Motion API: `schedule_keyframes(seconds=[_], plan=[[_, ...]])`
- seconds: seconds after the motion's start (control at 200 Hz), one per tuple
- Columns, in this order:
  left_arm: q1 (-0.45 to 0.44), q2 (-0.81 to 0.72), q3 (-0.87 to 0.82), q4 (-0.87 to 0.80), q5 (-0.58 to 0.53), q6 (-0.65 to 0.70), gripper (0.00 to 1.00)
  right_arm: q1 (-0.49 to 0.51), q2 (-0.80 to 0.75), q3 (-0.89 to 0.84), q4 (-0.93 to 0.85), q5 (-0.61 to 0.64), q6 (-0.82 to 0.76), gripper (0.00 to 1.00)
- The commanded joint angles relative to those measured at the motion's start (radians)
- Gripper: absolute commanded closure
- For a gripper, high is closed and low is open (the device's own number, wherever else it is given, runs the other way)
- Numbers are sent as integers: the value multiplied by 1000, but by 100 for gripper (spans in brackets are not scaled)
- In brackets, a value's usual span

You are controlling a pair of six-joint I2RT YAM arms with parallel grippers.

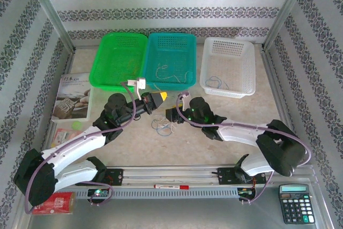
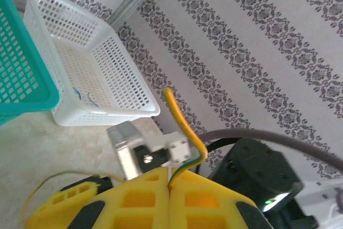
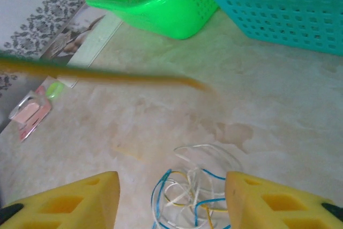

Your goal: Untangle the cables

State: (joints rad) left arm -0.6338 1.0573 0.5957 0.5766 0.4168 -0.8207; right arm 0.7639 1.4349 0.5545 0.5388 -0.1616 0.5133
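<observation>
My left gripper (image 2: 169,179) is clamped shut on a yellow wire (image 2: 186,127) that arcs up from my fingers. My right gripper (image 3: 172,183) stands open over the tangle (image 3: 185,199) of blue, whitish and yellow cables in the middle of the tabletop (image 1: 134,143), near the teal basket (image 1: 170,46). A blue wire (image 1: 217,82) lies in the white basket (image 1: 244,60)

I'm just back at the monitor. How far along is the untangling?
Done: a blue cable lies in the white basket, and thin cables lie in the teal basket. In hand: the left gripper is shut on a yellow cable. To do: a tangle of blue, whitish and yellow loops on the table, with the right gripper open above it.
</observation>
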Motion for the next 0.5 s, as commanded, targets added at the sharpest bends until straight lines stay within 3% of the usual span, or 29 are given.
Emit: schedule_keyframes(seconds=[0.0, 0.21, 0.495], plan=[[-12, -40, 45, 46, -8, -40, 100, 7, 41, 6, 115, 62, 16, 49], [-12, -110, 108, -41, -61, -13, 100, 7, 84, -25, 159, 75, 51, 51], [7, -192, 291, -490, -328, 239, 100, 6, 0, -62, 115, 74, 70, 49]])
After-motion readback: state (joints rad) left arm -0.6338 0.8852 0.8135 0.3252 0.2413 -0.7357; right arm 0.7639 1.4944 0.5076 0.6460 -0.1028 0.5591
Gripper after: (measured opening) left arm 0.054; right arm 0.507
